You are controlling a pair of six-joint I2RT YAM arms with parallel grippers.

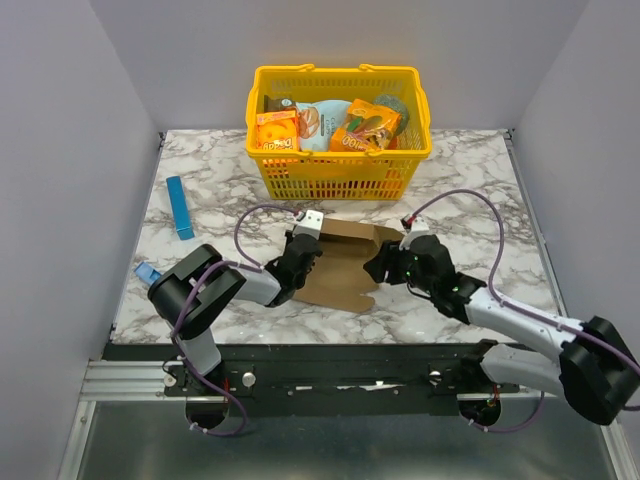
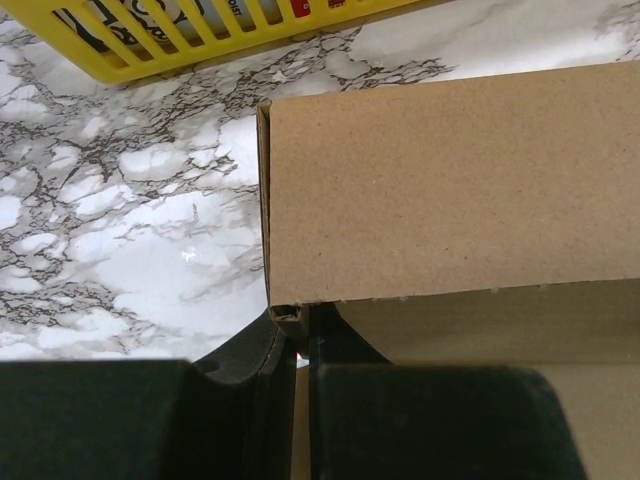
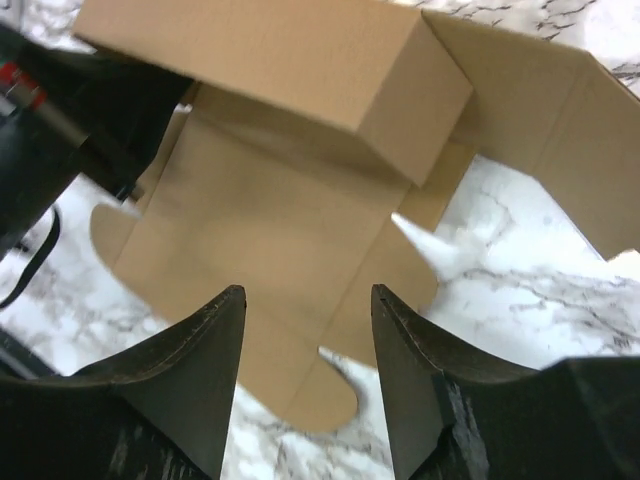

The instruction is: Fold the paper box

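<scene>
The paper box (image 1: 345, 262) is a plain brown cardboard sheet, partly folded, lying on the marble table between my two grippers. Its far panel stands up as a folded wall (image 3: 300, 60), with flat notched flaps (image 3: 290, 290) spread toward me. My left gripper (image 1: 296, 268) is at the box's left edge and is shut on a thin cardboard edge (image 2: 290, 318); the raised panel (image 2: 450, 180) fills its view. My right gripper (image 1: 383, 266) is open and empty at the box's right side, hovering above the flat flaps, its fingers (image 3: 215, 340) apart.
A yellow basket (image 1: 340, 165) holding orange printed snack boxes stands at the back centre. A slim blue box (image 1: 180, 208) lies at the left. A small blue item (image 1: 146, 273) sits near the left arm. Grey walls enclose the table.
</scene>
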